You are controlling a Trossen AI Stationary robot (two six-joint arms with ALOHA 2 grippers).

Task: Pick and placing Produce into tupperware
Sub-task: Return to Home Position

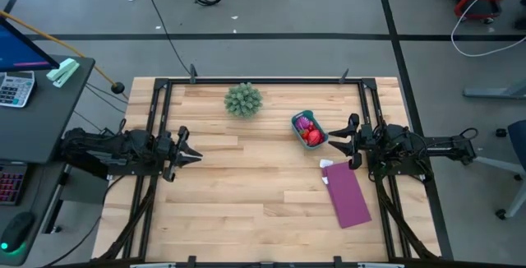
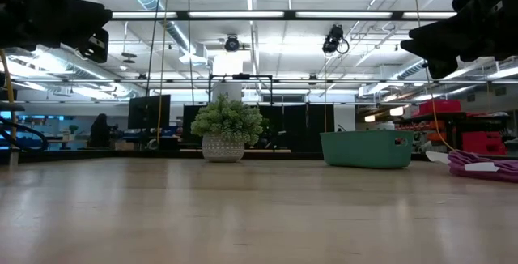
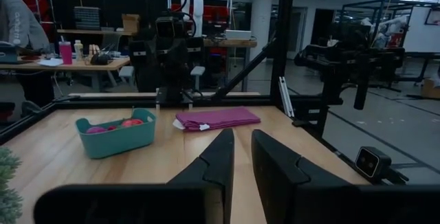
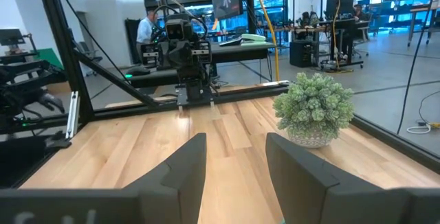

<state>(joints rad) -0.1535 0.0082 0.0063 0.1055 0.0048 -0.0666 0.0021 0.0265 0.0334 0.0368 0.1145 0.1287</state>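
High view: produce sits in tupperware, so my right hand idles wide beside it, left hand narrowly parted, well apart.

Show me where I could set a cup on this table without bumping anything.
The biggest bare patch lies between the left gripper and the purple sheet, on the side away from the plant. It is crowded at the right, where the tub, sheet and right gripper sit close.
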